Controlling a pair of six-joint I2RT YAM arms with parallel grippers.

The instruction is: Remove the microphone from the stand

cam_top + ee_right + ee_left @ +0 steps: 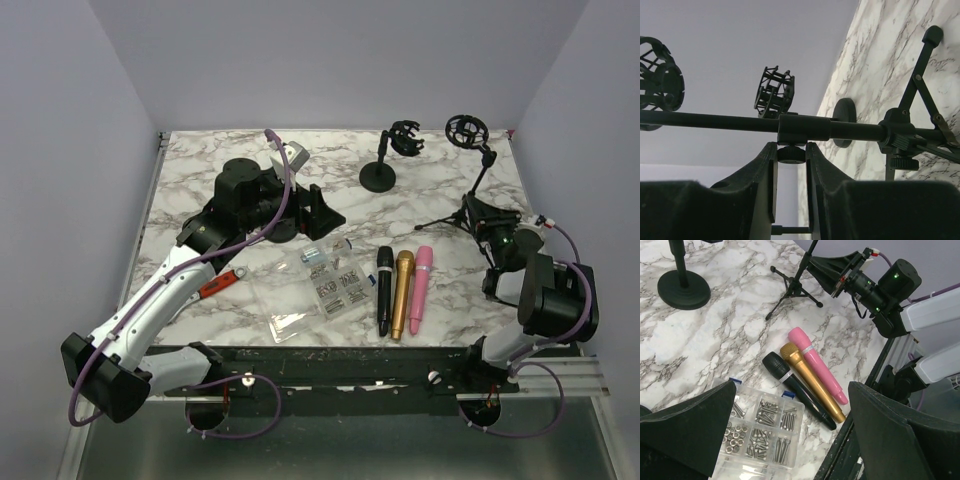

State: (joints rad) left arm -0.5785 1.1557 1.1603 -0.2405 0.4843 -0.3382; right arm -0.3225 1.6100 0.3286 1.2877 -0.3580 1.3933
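Observation:
Three microphones lie side by side near the table's front edge: black [384,290], gold [402,292] and pink [420,288]. They also show in the left wrist view as black [797,390], gold [812,382] and pink [817,365]. The round-base stand [378,175] and the tripod stand [470,215] both carry empty shock mounts [404,140] [464,128]. My right gripper [791,150] is shut on the small clamp knob [791,155] under the tripod stand's pole [730,121]. My left gripper [790,440] is open and empty, hovering above the screw box [760,430], left of the microphones.
A clear box of screws [335,280] and its open lid lie at the front middle. A red-handled tool [222,283] lies beside my left arm. The round-base stand [290,160] sits at the back. The table's front edge runs just below the microphones.

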